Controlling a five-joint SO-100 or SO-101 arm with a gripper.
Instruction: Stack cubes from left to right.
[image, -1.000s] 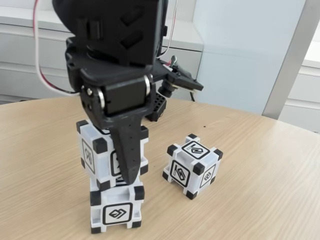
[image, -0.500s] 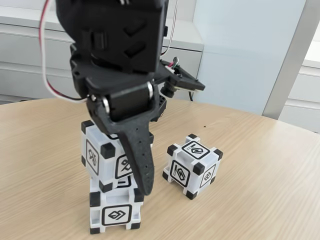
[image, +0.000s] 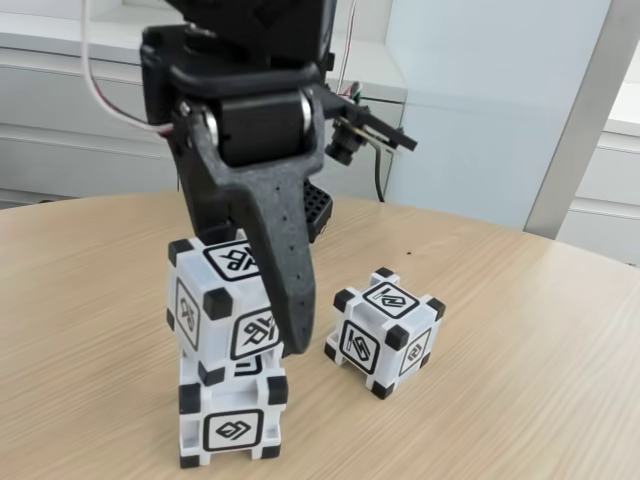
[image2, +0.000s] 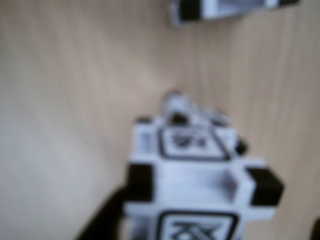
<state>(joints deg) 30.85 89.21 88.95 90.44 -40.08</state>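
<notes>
Black plastic gripper released, straddling upper white black-cornered plastic cube; it rests on lower cube; third cube beside, wooden table

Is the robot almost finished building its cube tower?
About halfway, it seems. Done: one cube sits on top of the bottom cube, a little off-centre. In hand: nothing that I can see; the gripper hangs around the top cube, and the fixed view doesn't show whether it is gripping. Left: the third cube stands alone on the table and needs to go on top.
</notes>
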